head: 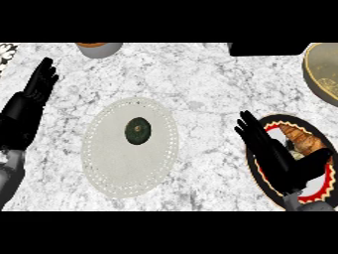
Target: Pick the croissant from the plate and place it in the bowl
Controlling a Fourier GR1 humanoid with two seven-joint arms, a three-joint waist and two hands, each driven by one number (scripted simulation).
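my right hand (pixel 277 158) is over the left part of the black plate (pixel 329 191) with the red-and-white rim, fingers (pixel 251 130) straight and close together, thumb out to the right, clamped on nothing yet. the croissant (pixel 301 138) lies on the far part of that plate, just right of my palm, so i judge the hand is open this way to let it come in from the side and close around the pastry. the bowl (pixel 333 73) waits at the far right of the bench (pixel 200 84), beyond the plate, a short carry away. my left hand (pixel 31 96) rests open at the left edge, fingers up, out of the way. a pale mat (pixel 131 168) with a dark round thing (pixel 138 130) on it sits mid-bench, not part of this job.
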